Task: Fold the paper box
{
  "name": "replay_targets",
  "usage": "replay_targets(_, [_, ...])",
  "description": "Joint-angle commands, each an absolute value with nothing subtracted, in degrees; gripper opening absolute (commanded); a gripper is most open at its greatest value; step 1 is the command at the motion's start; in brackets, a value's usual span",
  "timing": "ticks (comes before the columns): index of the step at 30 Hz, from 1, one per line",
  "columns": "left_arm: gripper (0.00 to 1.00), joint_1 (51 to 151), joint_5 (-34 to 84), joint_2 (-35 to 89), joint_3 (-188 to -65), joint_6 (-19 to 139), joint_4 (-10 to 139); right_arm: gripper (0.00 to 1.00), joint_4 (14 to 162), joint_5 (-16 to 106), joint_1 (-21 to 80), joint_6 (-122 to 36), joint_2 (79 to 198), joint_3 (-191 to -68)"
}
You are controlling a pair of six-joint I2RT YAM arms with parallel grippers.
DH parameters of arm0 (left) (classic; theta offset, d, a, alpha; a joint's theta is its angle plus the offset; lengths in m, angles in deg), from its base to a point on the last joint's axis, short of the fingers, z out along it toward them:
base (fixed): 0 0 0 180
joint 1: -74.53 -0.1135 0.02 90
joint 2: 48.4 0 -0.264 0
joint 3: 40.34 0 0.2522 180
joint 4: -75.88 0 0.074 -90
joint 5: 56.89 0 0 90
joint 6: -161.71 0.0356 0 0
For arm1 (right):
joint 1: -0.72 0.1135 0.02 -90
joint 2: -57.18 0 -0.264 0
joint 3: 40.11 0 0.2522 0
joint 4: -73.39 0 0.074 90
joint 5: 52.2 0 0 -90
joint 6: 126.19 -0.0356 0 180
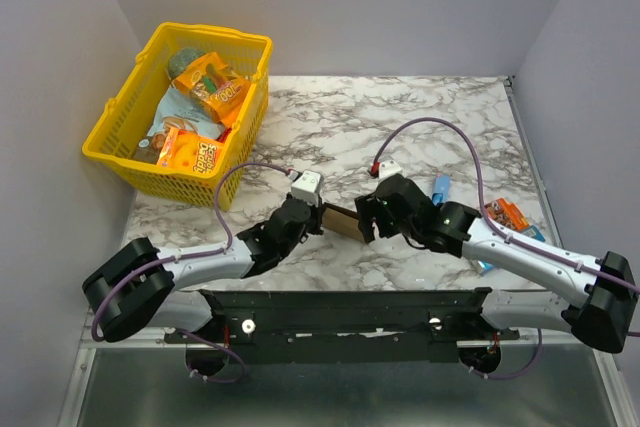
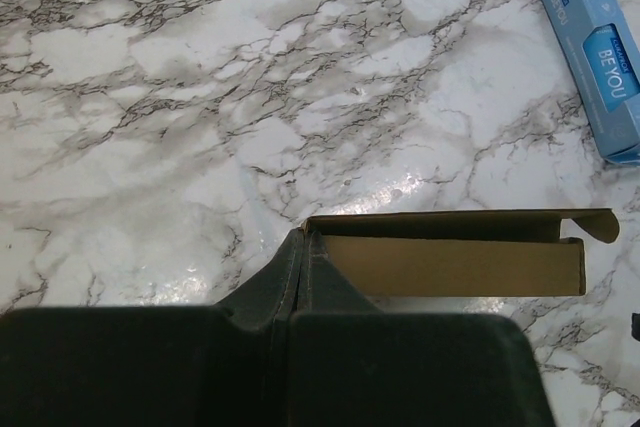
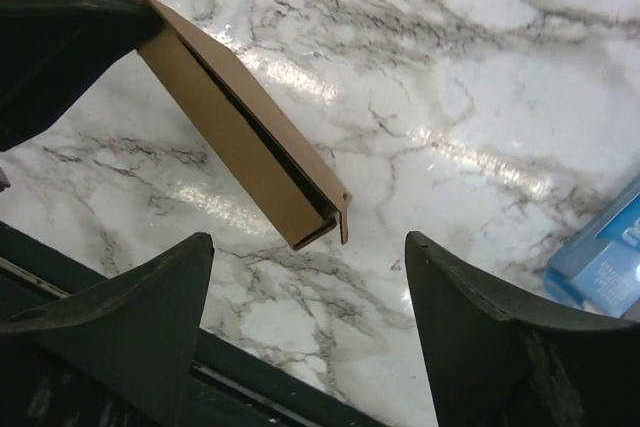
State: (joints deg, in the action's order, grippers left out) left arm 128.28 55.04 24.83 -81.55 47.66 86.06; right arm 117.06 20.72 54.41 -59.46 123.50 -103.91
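L gripper [image 2: 303,247] clamped on paper box [image 2: 450,265] end, R gripper [image 3: 310,242] spread wide by free end

A table top of white marble veined in grey [image 1: 430,117] fills the middle of the top view and reaches to a metal rail on the right. Plain pale lavender-grey walls close it in on three sides: the back wall [image 1: 350,7] across the top of the frame, the left wall [image 1: 45,107] and the right wall [image 1: 590,57] slanting down each edge. Along the bottom of the frame lies a dull grey metal surface [image 1: 330,397]. The light is soft and even. In the wrist views the polished marble shows bright glare patches [image 2: 400,187], with a glare band [image 3: 290,72] in the upper middle of the right wrist view.
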Motion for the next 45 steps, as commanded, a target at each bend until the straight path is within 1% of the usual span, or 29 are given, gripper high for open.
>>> replay_targets(1, [0.00,128.7,52.3,27.2,-80.6,50.0,79.4,0.86,110.5,22.9,54.9,-41.0,123.5,-102.5])
replay_targets(5, [0.00,128.7,52.4,26.7,-81.1,50.4,78.2,0.88,107.1,27.2,55.3,-33.7,125.5,-102.5])
replay_targets(8, [0.00,128.7,52.1,26.9,-81.9,50.6,77.6,0.88,106.4,27.3,56.3,-31.5,128.2,-102.5])
replay_targets(16, [0.00,128.7,51.7,27.5,-82.2,50.3,77.4,0.88,105.3,25.1,59.0,-31.9,133.0,-101.1])
replay_targets(19, [0.00,128.7,51.7,27.5,-82.3,50.4,77.4,0.84,105.4,23.3,59.6,-32.8,134.6,-100.8])
replay_targets(22, [0.00,128.7,51.7,27.4,-82.1,50.3,77.5,0.79,106.4,20.4,59.8,-33.6,135.8,-101.0])
replay_targets(23, [0.00,128.7,51.7,27.3,-82.2,50.2,77.5,0.75,106.6,19.4,59.8,-33.6,136.1,-100.9])
replay_targets(25, [0.00,128.7,51.7,27.2,-82.2,50.3,77.5,0.67,106.7,17.7,60.0,-34.1,136.5,-100.8])
replay_targets(26, [0.00,128.7,51.7,27.2,-82.2,50.2,77.5,0.59,106.7,16.9,60.0,-34.0,136.5,-100.7])
replay_targets(28, [0.00,128.7,51.7,27.3,-82.2,50.3,77.5,0.53,106.8,16.2,60.0,-34.0,136.7,-100.6])
replay_targets(29, [0.00,128.7,51.7,27.3,-82.2,50.3,77.4,0.48,106.8,15.7,60.0,-33.8,136.5,-100.6])
replay_targets(31, [0.00,128.7,51.7,27.3,-82.4,50.3,77.4,0.40,107.1,15.1,60.1,-33.8,136.6,-100.7])
replay_targets(32, [0.00,128.7,51.7,27.3,-82.3,50.2,77.3,0.33,107.1,14.7,60.1,-33.6,136.6,-100.7])
replay_targets(34, [0.00,128.7,51.5,27.1,-82.2,49.7,77.3,0.27,106.9,14.4,60.0,-33.2,136.7,-100.6])
replay_targets(35, [0.00,128.7,51.4,26.8,-82.1,49.7,77.4,0.26,106.9,14.4,60.1,-32.9,137.0,-100.7])
replay_targets(40, [0.00,128.7,50.9,26.2,-80.7,47.8,78.7,0.27,104.7,11.9,60.0,-32.6,138.7,-101.8])
replay_targets(43, [0.00,128.7,51.7,27.7,-80.9,47.5,79.2,0.47,105.9,9.0,59.8,-35.7,140.6,-104.2])
replay_targets(44, [0.00,128.8,52.2,28.5,-81.1,47.5,78.6,0.59,106.6,8.1,59.6,-36.0,140.7,-104.8])
replay_targets(45, [0.00,128.8,52.4,28.7,-81.6,47.5,78.0,0.66,108.1,7.9,59.6,-39.1,140.4,-105.3])
